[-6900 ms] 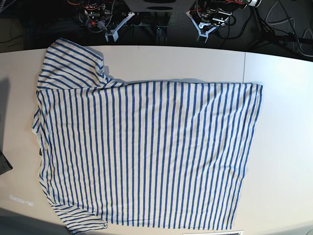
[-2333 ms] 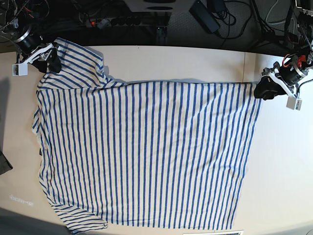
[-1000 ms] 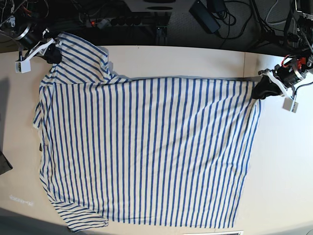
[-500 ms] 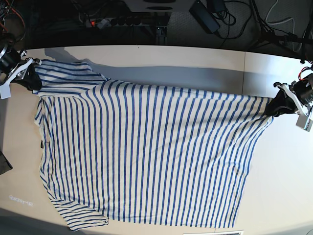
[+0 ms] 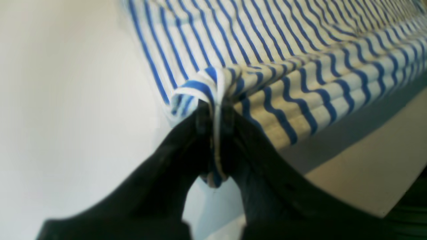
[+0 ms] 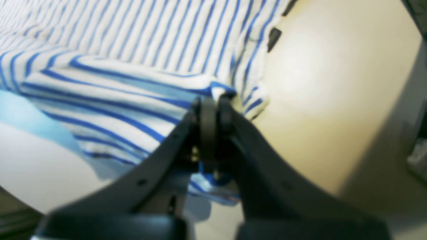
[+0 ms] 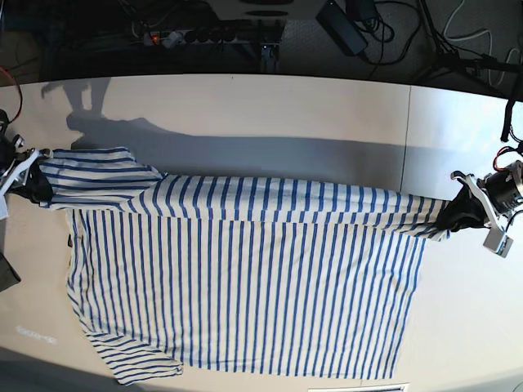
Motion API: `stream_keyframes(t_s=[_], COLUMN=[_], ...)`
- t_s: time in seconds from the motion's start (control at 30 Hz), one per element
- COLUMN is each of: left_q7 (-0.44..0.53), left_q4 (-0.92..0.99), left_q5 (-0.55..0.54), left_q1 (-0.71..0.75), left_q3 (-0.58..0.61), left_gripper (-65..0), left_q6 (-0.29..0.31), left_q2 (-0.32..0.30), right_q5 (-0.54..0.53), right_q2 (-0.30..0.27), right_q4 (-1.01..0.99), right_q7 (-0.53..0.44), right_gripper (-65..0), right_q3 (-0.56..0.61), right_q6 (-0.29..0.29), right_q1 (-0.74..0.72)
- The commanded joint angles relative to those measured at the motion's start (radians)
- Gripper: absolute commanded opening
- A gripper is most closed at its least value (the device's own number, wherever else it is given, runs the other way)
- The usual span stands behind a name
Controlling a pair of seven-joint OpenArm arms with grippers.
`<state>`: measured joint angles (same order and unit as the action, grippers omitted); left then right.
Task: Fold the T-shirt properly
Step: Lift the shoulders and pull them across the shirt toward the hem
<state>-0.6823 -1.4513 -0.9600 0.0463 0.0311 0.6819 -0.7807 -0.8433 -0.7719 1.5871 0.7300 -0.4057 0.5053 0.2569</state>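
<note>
The T-shirt [image 7: 245,278] is cream-white with thin blue stripes all over. It lies on a pale beige table [image 7: 270,106], which carries a grey-blue shadow. The left gripper [image 5: 213,110] and right gripper [image 6: 211,110] are black.

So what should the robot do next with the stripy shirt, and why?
Probably carry the lifted edge further toward the near side. Both the left gripper and the right gripper are pinching corners of the T-shirt, its far edge is raised off the table, and the fold isn't laid down yet.
</note>
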Motion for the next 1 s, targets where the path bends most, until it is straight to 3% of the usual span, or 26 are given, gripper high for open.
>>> stream_keyframes(t_s=[0.0,0.37,0.63,0.7,0.77,0.8,0.83,0.97], left_q7=[0.027,0.041,0.118,0.117,0.117,0.108,0.088,0.016], left_q4=[0.016,0.317,0.401,0.403,0.403,0.403,0.402,0.381], left_q5=[0.004,0.029,0.121,0.146,0.166,0.168,0.168,0.167], left_q1=[-0.045,-0.350,-0.422,-0.430,-0.431,-0.431,-0.431,-0.457], left_q3=[0.020,0.216,0.245,0.245,0.245,0.245,0.245,0.237], left_gripper=[-65.0,-65.0,-65.0,-49.0,-31.4,-26.3,-25.0,-25.0], left_q6=[0.016,0.016,0.016,0.016,0.016,0.016,0.016,0.016], left_q2=[-0.023,0.004,0.059,0.069,0.075,0.076,0.077,0.076], right_q5=[-0.001,0.069,0.227,0.275,0.299,0.298,0.293,0.261], right_q2=[-0.035,-0.039,-0.033,-0.013,0.006,0.011,0.014,0.023], right_q4=[-0.019,-0.297,-0.406,-0.425,-0.430,-0.430,-0.429,-0.404], right_q7=[-0.019,-0.041,-0.095,-0.109,-0.112,-0.111,-0.110,-0.108], right_gripper=[-65.0,-65.0,-65.0,-64.0,-35.5,-23.0,-19.9,-20.4], right_q3=[0.024,0.328,0.554,0.578,0.578,0.578,0.578,0.546], right_q6=[0.060,0.060,0.053,0.052,0.052,0.051,0.050,0.044], right_q1=[-0.044,-0.417,-0.583,-0.603,-0.615,-0.615,-0.616,-0.636])
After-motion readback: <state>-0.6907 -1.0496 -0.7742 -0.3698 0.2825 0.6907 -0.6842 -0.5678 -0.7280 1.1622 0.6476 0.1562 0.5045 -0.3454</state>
